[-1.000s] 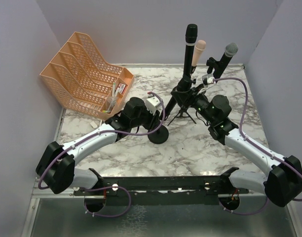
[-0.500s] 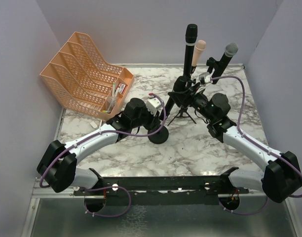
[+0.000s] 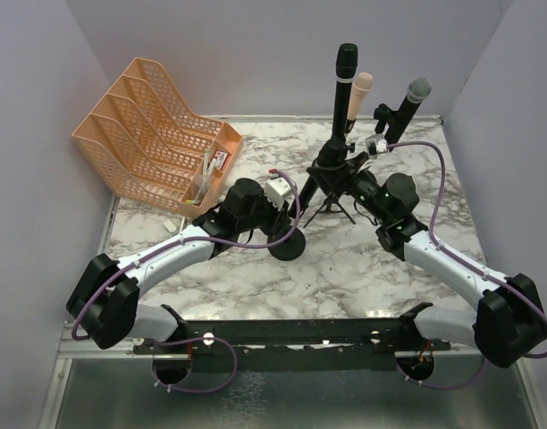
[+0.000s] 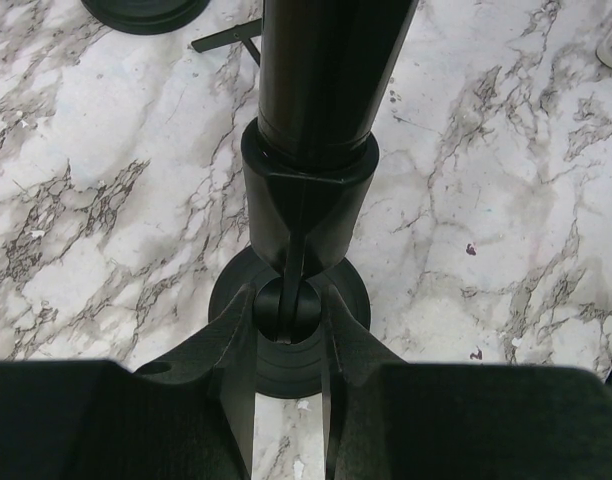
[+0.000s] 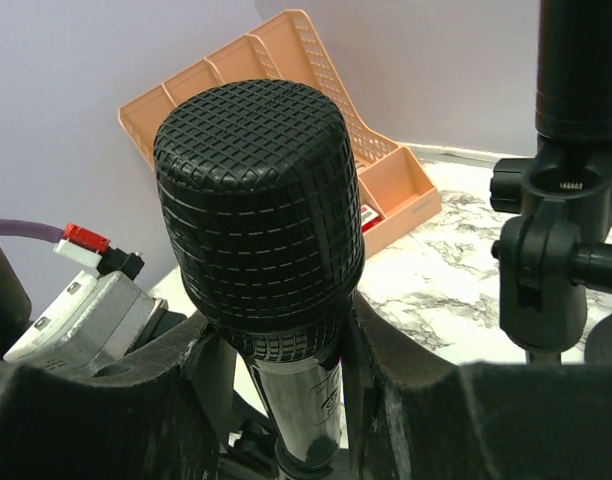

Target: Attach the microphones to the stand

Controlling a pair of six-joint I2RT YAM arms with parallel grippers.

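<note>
Microphone number four, the black microphone (image 5: 254, 190), sat in my right claw (image 5: 278, 345), the fingers (image 5: 388, 372) clamped on its neck just under the mesh head, which stood upright in front of the wrist camera. My left claw (image 4: 289, 312) was pinched together on the narrow knuckle (image 4: 289, 300) under a tapered clip (image 4: 308, 195). A thick black barrel (image 4: 326, 70) ran down into the clip's mouth; I took it for the same microphone's lower body, though no single view showed both ends joined.

From the overhead camera the barrel leaned up and to the right, from the left claw's grip towards the right claw. So the long axis ran claw to claw: tail low at the clip, head high on the right side. I judged that the seating push would go straight down that line, the right arm driving and the left only bracing the clip. How deep the barrel already sat, I could not tell.

On the stand (image 3: 332, 189) behind were the tall black microphone (image 3: 346, 63), the pink one (image 3: 361, 85) and the grey-headed one (image 3: 418, 89), all raised.
</note>
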